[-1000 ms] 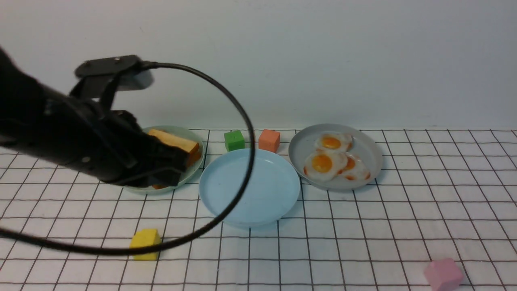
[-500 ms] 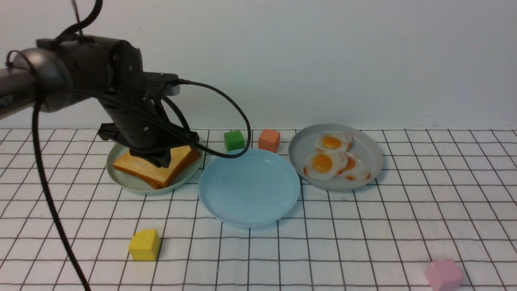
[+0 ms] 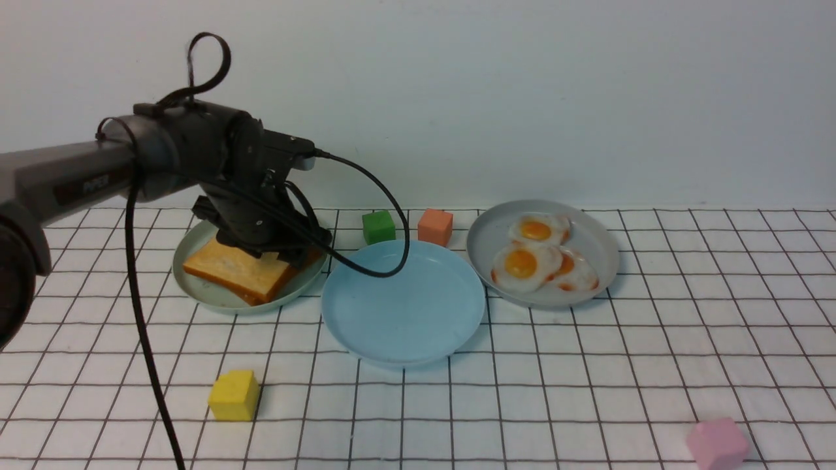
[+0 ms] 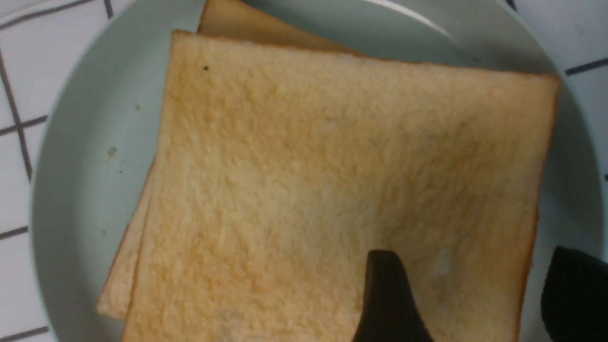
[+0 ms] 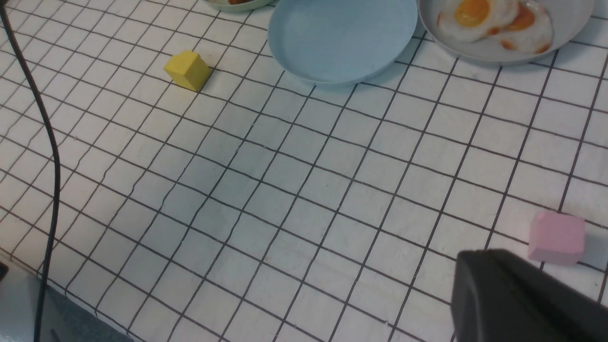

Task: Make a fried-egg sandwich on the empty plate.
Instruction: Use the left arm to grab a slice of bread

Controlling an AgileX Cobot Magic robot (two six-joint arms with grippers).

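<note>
We see the light blue plate [image 3: 424, 320] open to reach from the near side and from above. The left arm [image 3: 189, 147] hangs its cable [image 3: 407, 238] over the plate's far-left rim. 2 obstacles, the green cube [image 3: 379, 226] and the orange cube [image 3: 435, 226], stand just behind.

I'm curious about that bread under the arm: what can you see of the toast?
The toast is two square slices, golden-brown with darker crusts and a porous crumb, stacked slightly askew on the pale green plate, left of the blue plate. The jaws of the left arm stand open, straddling one edge; contact cannot be told.
</note>
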